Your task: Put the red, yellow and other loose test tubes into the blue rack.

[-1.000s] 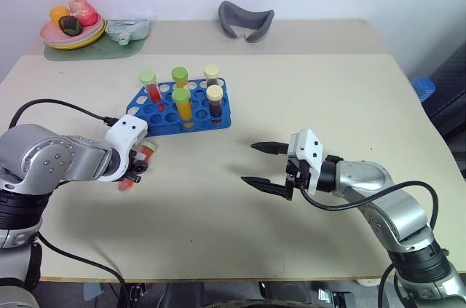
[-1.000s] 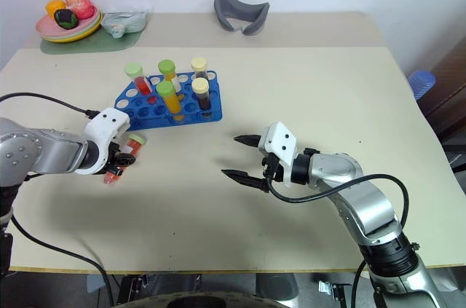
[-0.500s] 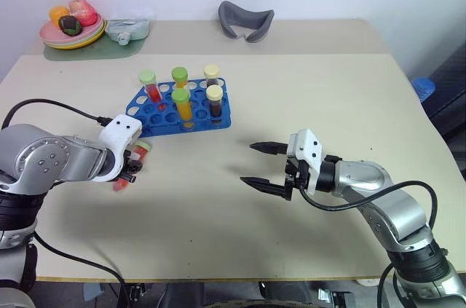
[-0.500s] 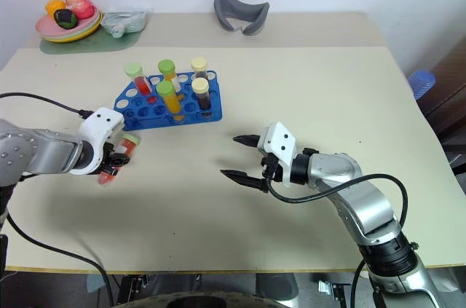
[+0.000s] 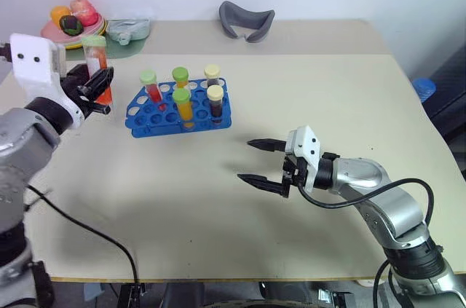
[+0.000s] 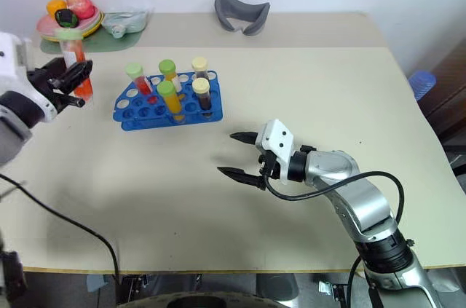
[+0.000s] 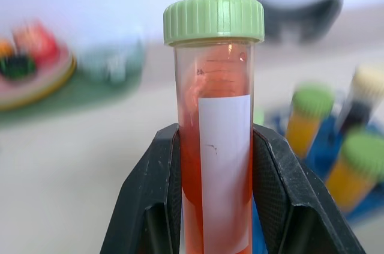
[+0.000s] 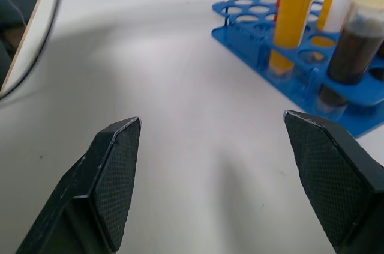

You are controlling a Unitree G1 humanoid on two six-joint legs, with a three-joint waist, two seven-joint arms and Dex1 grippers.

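Observation:
A red test tube [image 5: 98,68] with a green cap stands upright in the air, to the left of the blue rack [image 5: 149,120]. My left gripper [image 5: 95,86] is shut on it, and the left wrist view shows its two black fingers [image 7: 150,194] clamped on either side of the tube [image 7: 216,146]. Several capped tubes stand in the rack [image 8: 240,32], with red, orange and dark liquid. To the right of the rack, low over the table, my right gripper [image 5: 245,160] is open and holds nothing; it points toward the rack.
A plate of toy food [image 5: 69,31] and a clear bag [image 5: 127,29] lie at the back left corner. A grey curved object [image 5: 246,20] rests at the back middle. A black cable [image 5: 80,224] trails over the table's front left.
My left gripper has risen from just above the table to well above it, turning the red tube from tilted to upright. The right gripper has not moved.

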